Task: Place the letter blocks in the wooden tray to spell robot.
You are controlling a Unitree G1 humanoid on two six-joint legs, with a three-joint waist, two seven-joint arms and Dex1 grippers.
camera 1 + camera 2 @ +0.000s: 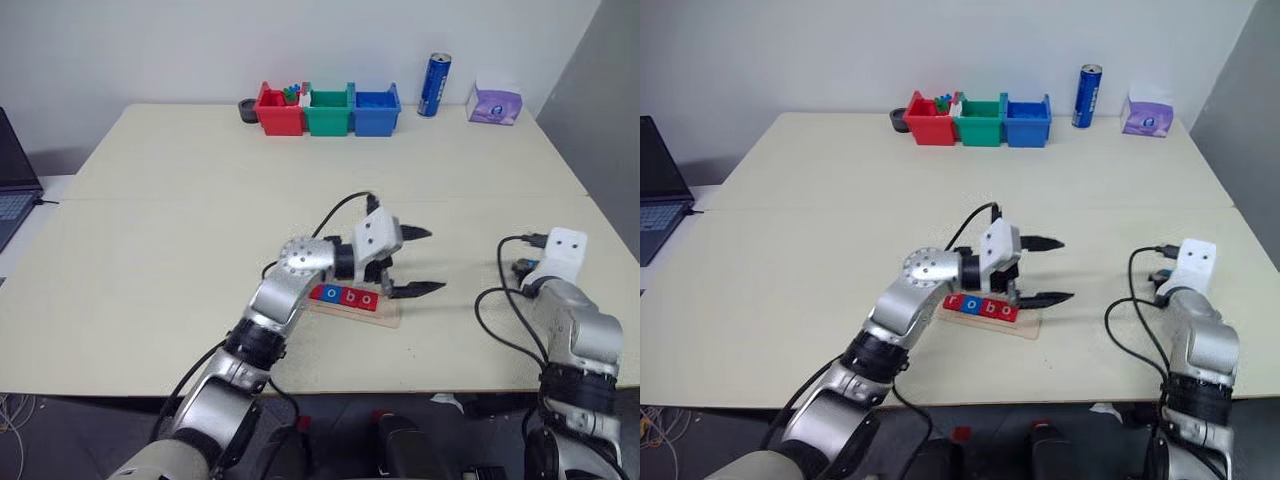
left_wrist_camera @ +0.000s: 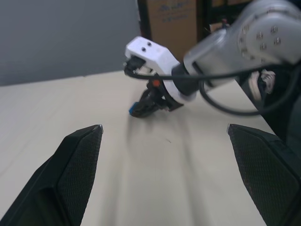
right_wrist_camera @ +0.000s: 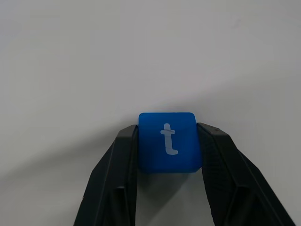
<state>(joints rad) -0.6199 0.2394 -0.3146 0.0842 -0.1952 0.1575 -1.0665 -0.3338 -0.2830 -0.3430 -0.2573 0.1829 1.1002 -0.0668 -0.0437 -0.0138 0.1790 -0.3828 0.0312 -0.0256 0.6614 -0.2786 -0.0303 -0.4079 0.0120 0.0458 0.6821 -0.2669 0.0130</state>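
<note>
The right gripper (image 3: 169,146) has its two black fingers pressed against both sides of the blue "t" block (image 3: 168,141), near the worktop's (image 1: 200,200) right edge. The left gripper (image 1: 418,262), jaws spread wide and empty, hangs just beside the wooden tray (image 1: 385,318). The tray lies near the front edge and carries the tiles (image 1: 345,296) red, blue, red and red in a row.

Legible text: letter blocks only.
We read a white lowercase "t" on the blue block (image 3: 167,141) between the right gripper's (image 3: 167,155) fingers. On the wooden tray (image 1: 385,318), the visible blocks read red "r", blue "o" (image 1: 329,293), red "b" (image 1: 348,296), red "o" (image 1: 367,299). Can and box print unreadable.
</note>
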